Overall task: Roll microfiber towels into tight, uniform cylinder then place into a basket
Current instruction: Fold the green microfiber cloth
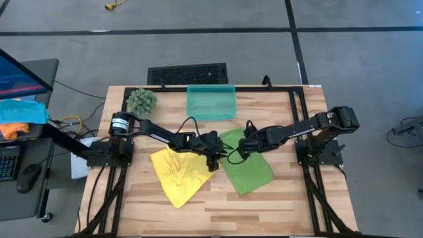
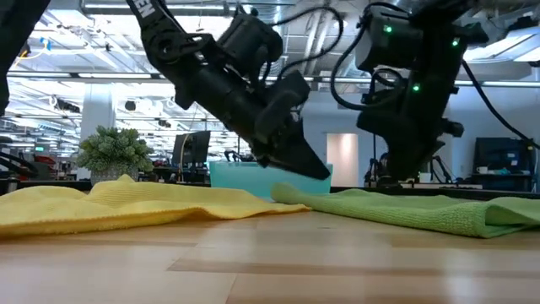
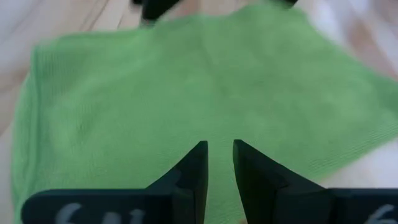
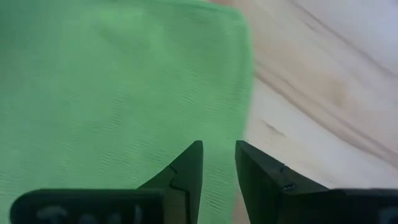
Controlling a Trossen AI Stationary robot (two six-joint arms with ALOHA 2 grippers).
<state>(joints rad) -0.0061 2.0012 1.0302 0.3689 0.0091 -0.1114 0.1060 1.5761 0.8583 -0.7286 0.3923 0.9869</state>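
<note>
The lime green towel (image 1: 250, 168) lies spread flat on the wooden table, right of centre. The yellow towel (image 1: 175, 175) lies rumpled to its left, and their edges nearly meet in the low view. The teal basket (image 1: 211, 102) stands at the table's far edge. My left gripper (image 1: 217, 157) slants down over the green towel's left edge (image 2: 287, 194), narrowly open, with nothing between its fingers (image 3: 219, 144). My right gripper (image 1: 242, 151) points steeply down over the green towel's far part, near an edge (image 4: 245, 74). It is narrowly open too (image 4: 219, 144).
A round green plant ball (image 1: 142, 100) sits at the far left, beside the basket. A desk with a screen and blue and orange cloths (image 1: 20, 116) stands left of the table. Bare wood (image 1: 264, 208) runs along the near edge.
</note>
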